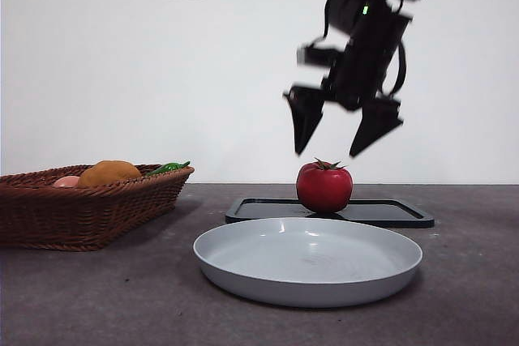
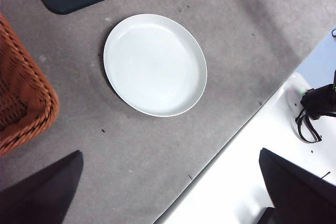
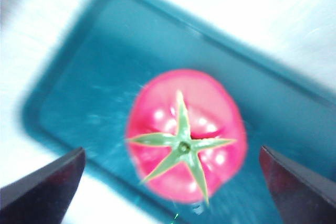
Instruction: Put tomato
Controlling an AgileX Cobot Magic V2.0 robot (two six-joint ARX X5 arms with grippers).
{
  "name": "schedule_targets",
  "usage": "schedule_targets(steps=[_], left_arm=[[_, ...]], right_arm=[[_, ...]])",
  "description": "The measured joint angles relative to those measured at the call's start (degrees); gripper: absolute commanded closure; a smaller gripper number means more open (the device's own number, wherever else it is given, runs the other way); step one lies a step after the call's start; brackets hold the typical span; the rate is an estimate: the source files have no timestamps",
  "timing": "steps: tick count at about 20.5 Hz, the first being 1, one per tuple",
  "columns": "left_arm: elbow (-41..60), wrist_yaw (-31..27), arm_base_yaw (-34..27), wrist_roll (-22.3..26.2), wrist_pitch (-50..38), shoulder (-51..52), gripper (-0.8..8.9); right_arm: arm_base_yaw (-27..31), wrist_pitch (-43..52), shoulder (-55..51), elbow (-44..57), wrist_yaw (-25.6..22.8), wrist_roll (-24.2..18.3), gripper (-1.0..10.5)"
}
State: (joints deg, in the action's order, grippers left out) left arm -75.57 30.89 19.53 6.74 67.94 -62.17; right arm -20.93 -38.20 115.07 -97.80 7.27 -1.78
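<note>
Tomato (image 1: pixel 324 188) glossy red, green star stem — upright on dark tray (image 1: pixel 397 213); right claw (image 1: pixel 340 131) above, spread wide, empty.

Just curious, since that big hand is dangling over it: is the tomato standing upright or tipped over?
Upright. The tomato sits on the dark tray with its green stem pointing straight up, under the open right hand.

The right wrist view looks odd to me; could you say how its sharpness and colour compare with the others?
Right wrist view: motion-blurred, overexposed; tomato pinkish, tray teal. Front view: tomato sharp, right gripper slightly smeared. Left wrist view: crisp.
</note>
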Motion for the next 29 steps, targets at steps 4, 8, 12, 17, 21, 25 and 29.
schedule_targets(steps=[4,8,12,17,21,25,29], left_arm=[[0.0,0.0,0.0,0.0,0.0,0.0,2.54],[0.0,0.0,0.0,0.0,0.0,0.0,2.54],[0.0,0.0,0.0,0.0,0.0,0.0,2.54],[0.0,0.0,0.0,0.0,0.0,0.0,2.54],[0.0,0.0,0.0,0.0,0.0,0.0,2.54],[0.0,0.0,0.0,0.0,0.0,0.0,2.54],[0.0,0.0,0.0,0.0,0.0,0.0,2.54]], right_arm=[[0.0,-7.0,-10.8,0.0,0.2,0.1,3.7],[0.0,-14.8,-21.2,0.0,0.7,0.1,3.7],[0.0,-22.9,-29.4,0.0,2.3,0.1,3.7],[-0.5,-24.1,-42.6,9.7,6.7,0.1,3.7],[-2.0,-24.4,-54.5,24.5,10.9,0.1,3.7],[-3.1,-24.5,-63.7,33.6,13.6,0.8,3.7],[-3.3,-24.7,-67.6,36.4,14.0,1.2,3.7]])
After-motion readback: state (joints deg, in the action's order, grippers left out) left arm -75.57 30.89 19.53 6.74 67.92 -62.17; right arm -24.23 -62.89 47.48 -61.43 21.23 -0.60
